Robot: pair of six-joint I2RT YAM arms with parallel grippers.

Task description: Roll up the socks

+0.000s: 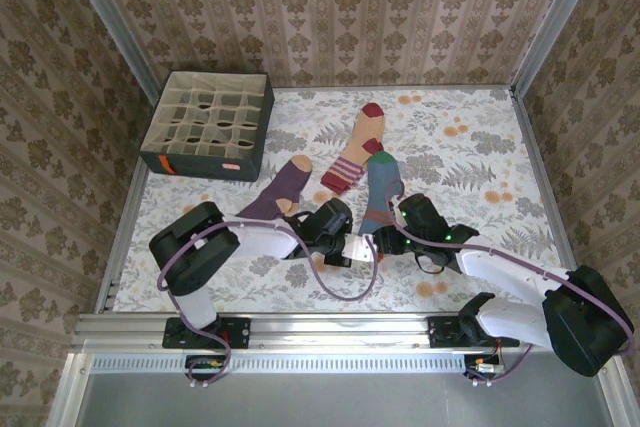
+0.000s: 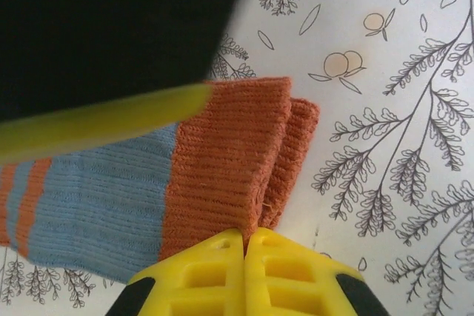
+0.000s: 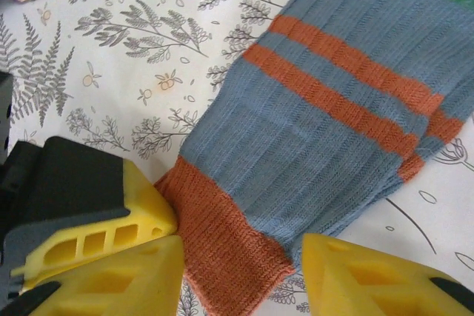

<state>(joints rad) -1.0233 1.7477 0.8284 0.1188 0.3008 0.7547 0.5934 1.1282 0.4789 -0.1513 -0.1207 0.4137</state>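
The blue-grey sock [image 1: 381, 192] lies lengthwise in the middle of the table, green toe far and orange cuff [image 2: 229, 168] near. My left gripper [image 2: 244, 236] is shut, its yellow tips pinching the cuff's near edge. My right gripper [image 3: 241, 275] is open, with one finger [image 3: 370, 279] on each side of the same cuff [image 3: 222, 234]. The two grippers meet at the cuff, left gripper [image 1: 366, 250] beside right gripper [image 1: 390, 240]. The purple sock [image 1: 285, 187] lies to the left. The peach sock [image 1: 355, 152] with its striped cuff lies behind.
A dark fabric grid box [image 1: 207, 124] stands at the back left corner. The floral tablecloth [image 1: 470, 147] is bare on the right half. Metal rails and papered walls close the table in on three sides.
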